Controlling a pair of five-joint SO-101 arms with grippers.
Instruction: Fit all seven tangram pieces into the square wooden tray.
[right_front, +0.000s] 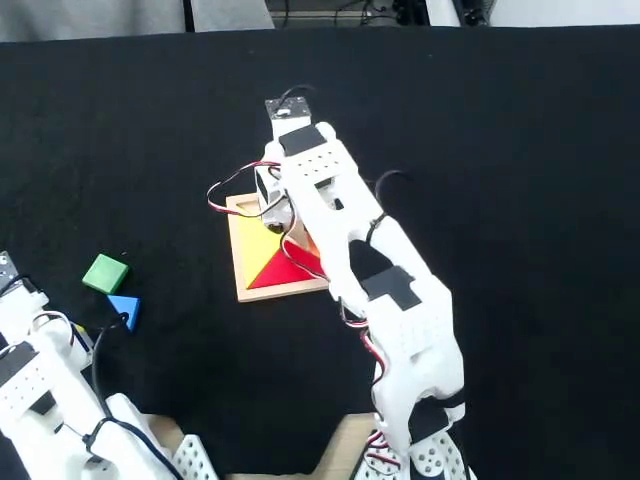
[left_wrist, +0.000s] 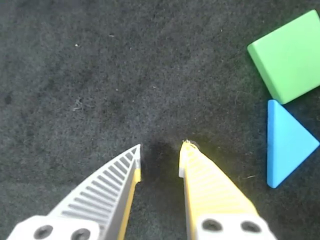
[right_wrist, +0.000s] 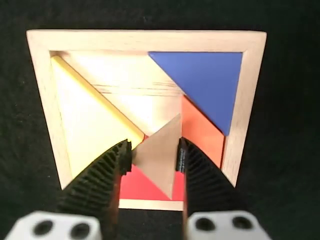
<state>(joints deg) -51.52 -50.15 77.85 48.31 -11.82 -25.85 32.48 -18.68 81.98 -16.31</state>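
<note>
A tan triangle is pinched between the fingers of the right claw, just above the tray, where other pieces are laid. The left claw is held partly open over the cloth, near a green square and a light blue triangle.

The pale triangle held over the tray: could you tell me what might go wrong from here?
The right gripper holds the pale triangle over the red piece and orange piece in the tray; released, it may rest on them instead of the bare gap. The green square and blue triangle lie close to the open left gripper, which might nudge them.
</note>
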